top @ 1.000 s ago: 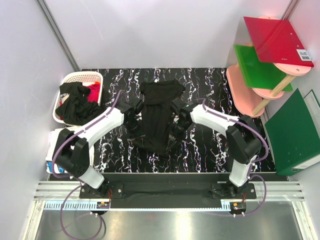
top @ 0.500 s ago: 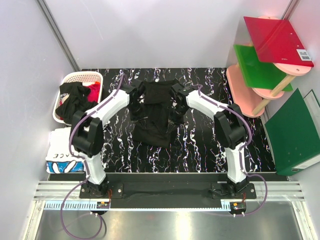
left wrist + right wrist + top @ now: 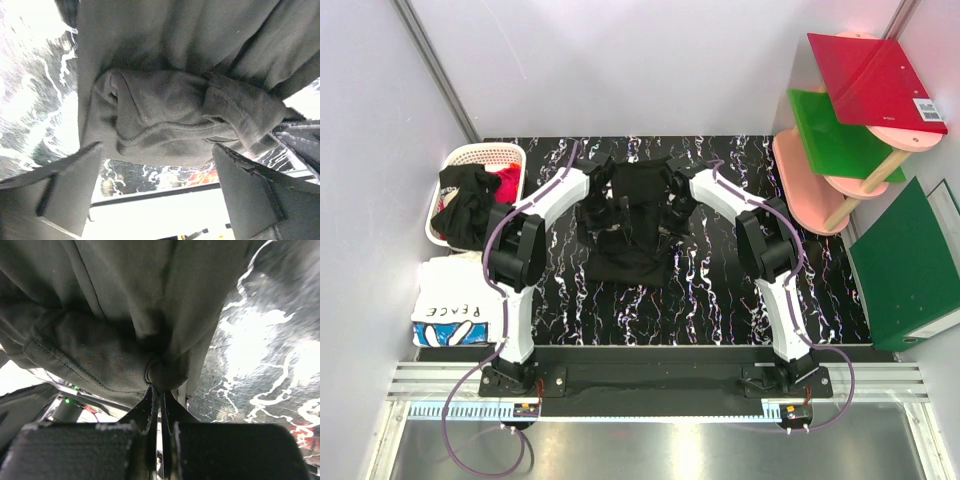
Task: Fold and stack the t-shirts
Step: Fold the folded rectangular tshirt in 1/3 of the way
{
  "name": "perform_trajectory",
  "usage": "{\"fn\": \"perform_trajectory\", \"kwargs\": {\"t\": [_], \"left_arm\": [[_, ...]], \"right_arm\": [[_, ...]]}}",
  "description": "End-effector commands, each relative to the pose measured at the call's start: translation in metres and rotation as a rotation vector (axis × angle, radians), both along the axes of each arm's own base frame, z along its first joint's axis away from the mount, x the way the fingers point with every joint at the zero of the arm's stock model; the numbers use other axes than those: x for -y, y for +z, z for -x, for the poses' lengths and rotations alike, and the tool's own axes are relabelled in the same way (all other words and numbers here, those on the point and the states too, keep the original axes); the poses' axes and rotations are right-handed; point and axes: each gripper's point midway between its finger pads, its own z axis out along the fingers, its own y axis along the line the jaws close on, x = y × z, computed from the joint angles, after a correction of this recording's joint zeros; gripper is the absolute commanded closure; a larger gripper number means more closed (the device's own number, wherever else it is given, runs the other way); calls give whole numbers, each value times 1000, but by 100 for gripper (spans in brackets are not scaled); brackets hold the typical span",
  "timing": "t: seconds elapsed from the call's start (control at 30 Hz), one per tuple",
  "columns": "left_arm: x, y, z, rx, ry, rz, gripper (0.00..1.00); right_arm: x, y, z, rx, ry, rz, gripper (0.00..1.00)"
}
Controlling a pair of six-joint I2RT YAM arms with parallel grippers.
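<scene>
A black t-shirt (image 3: 628,225) lies partly folded on the middle of the marbled table (image 3: 720,300). My left gripper (image 3: 596,203) is at the shirt's left edge; in the left wrist view its fingers (image 3: 65,190) stand wide apart, and a bunched sleeve of the shirt (image 3: 165,115) lies just beyond them, loose. At the shirt's right edge my right gripper (image 3: 674,207) is shut, and the right wrist view shows a pinch of the black cloth (image 3: 162,372) at its fingertips (image 3: 161,395). A white t-shirt lettered "PEACE" (image 3: 448,300) lies folded at the near left.
A white slatted basket (image 3: 470,157) at the far left holds black (image 3: 465,205) and red (image 3: 507,185) shirts. At the right stand a pink shelf stand (image 3: 810,180) with red (image 3: 875,80) and green (image 3: 835,135) folders, and a green binder (image 3: 910,265).
Both arms carried the shirt's near part toward the far side, folding it shorter. The left gripper then opened and let go of the cloth; the right one stays shut on it.
</scene>
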Motion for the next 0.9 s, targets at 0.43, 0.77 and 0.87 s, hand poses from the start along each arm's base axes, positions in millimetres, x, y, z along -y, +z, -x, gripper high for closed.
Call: {"fn": "perform_trajectory", "kwargs": {"t": [0.43, 0.77, 0.87], "left_arm": [[-26, 68, -21, 175, -25, 69, 1], [-32, 67, -6, 162, -53, 73, 100], [-34, 63, -2, 151, -62, 71, 100]], "right_arm": [[35, 123, -109, 557, -139, 55, 12], [-2, 106, -25, 307, 23, -274, 100], [-3, 83, 8, 202, 77, -287, 100]]}}
